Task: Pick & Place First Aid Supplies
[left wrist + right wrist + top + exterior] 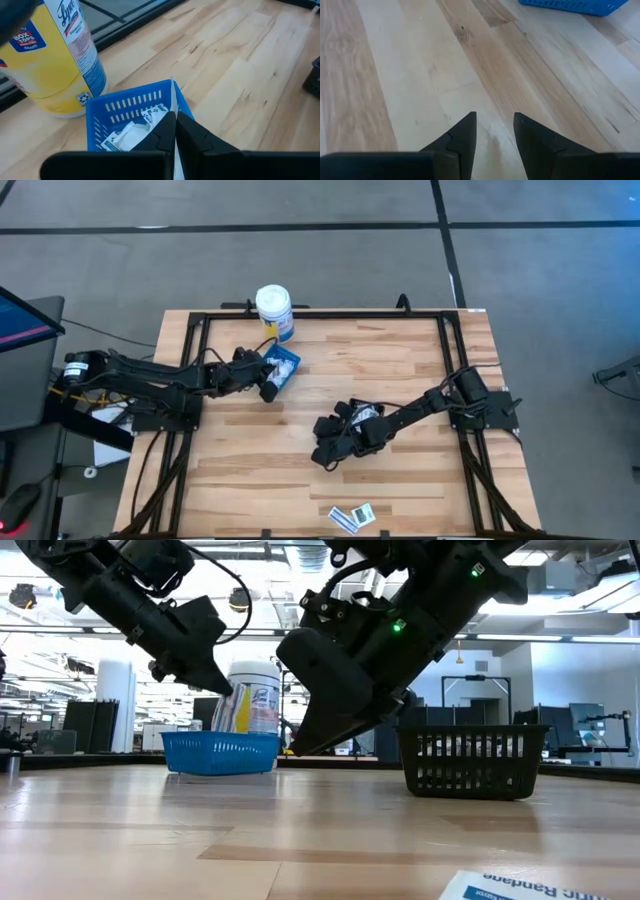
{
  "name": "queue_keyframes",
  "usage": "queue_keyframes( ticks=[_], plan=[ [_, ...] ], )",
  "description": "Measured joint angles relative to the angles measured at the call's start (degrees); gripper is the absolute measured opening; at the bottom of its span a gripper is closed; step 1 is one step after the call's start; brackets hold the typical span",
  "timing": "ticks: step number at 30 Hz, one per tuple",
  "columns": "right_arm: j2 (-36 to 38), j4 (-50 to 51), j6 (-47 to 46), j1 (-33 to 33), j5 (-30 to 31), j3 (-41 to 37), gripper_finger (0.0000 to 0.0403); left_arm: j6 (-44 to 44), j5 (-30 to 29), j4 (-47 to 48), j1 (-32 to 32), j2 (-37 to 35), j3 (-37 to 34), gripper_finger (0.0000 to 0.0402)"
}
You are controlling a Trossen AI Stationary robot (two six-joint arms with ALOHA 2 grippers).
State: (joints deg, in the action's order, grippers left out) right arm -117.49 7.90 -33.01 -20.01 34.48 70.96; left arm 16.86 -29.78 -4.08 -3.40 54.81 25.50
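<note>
Wooden plank desk [400, 370] fills my view; my left gripper [175, 131], fingers closed on a thin white packet, hangs over the blue slotted plastic basket [283, 367] holding white paper packets [131, 135] at eleven o'clock. Right gripper [495, 131], fingers apart, hovers mid-desk; two packets [352, 517] lie at six.

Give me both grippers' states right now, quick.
Left gripper: shut on a thin white packet, above the blue basket.
Right gripper: open, empty.

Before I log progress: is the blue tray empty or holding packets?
Holding packets. The left wrist view shows white packets lying inside the blue tray.
</note>
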Motion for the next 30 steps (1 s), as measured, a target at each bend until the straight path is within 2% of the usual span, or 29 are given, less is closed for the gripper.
queue_keyframes(
  ticks=[15, 19, 24, 30],
  plan=[
    [0.0, -1.2, 0.0, 0.0, -0.1, 0.0, 0.0124, 0.1, 2.7, 0.0, 0.1, 0.0, 0.0, 0.0100],
    [0.0, -2.3, -1.1, -0.2, -1.9, 0.0, 0.0124, 0.1, 2.7, -1.1, 1.1, 0.0, 0.0, 0.0104],
    [0.1, -5.6, 2.8, -0.6, -10.2, 0.8, 0.0124, -2.8, 2.7, -5.4, 3.1, 0.0, 0.0, 0.0101],
    [0.2, -2.0, 6.3, -2.8, -11.9, 6.8, 0.0124, -4.4, 2.7, -9.2, 5.9, -0.2, 0.0, 0.0099]
  ],
)
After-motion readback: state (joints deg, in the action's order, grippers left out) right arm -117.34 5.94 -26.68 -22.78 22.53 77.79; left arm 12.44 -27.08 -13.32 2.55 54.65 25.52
